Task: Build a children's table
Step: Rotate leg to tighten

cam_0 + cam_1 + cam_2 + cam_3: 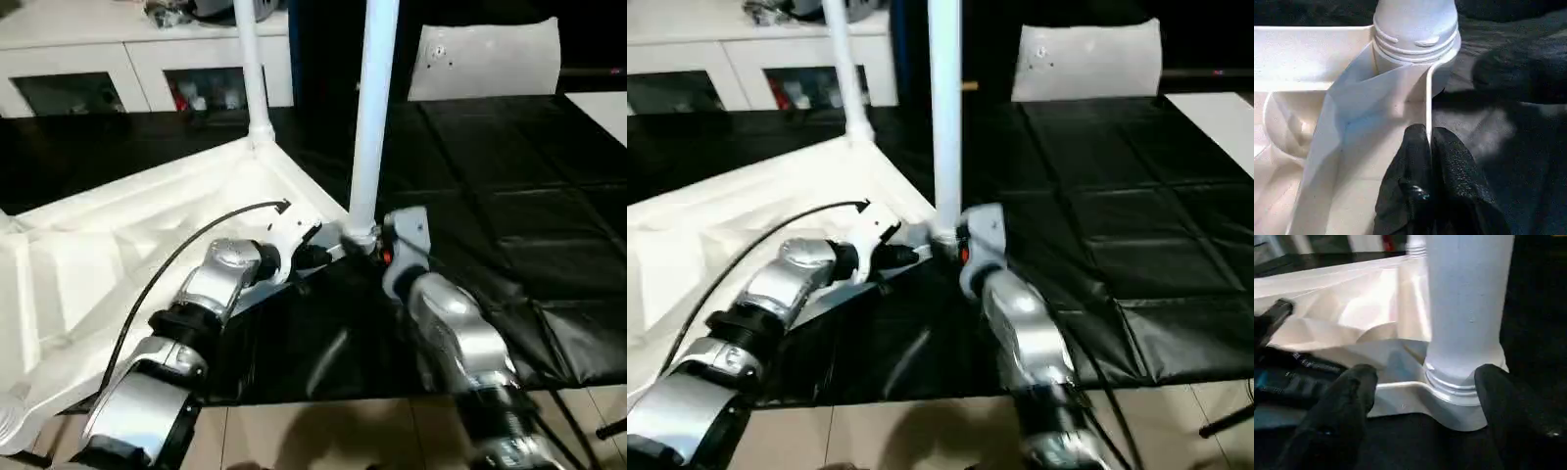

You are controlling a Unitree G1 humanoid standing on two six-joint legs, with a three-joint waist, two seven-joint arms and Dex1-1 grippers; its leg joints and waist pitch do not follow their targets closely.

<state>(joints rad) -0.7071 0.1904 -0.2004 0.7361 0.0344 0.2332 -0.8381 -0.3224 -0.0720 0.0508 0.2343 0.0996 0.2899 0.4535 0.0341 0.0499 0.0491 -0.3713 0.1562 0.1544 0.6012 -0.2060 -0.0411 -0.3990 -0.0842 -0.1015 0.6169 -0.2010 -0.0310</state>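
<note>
Left wrist view: the left gripper's [1428, 142] fingers pinch the tabletop's [118, 264] thin side wall just before the corner socket where the near leg [372, 117] stands. Across that socket, the right gripper's [1422, 382] fingers are spread either side of the leg's base, apparently not touching. If the leg isn't fully seated, which I can't tell, it could tip once unsupported.

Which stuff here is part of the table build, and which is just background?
Job:
tabletop
near leg, standing in its corner socket
far leg
left gripper, pinching the tabletop's rim
right gripper, around the near leg's base

Background:
white cabinet
black work table
</note>
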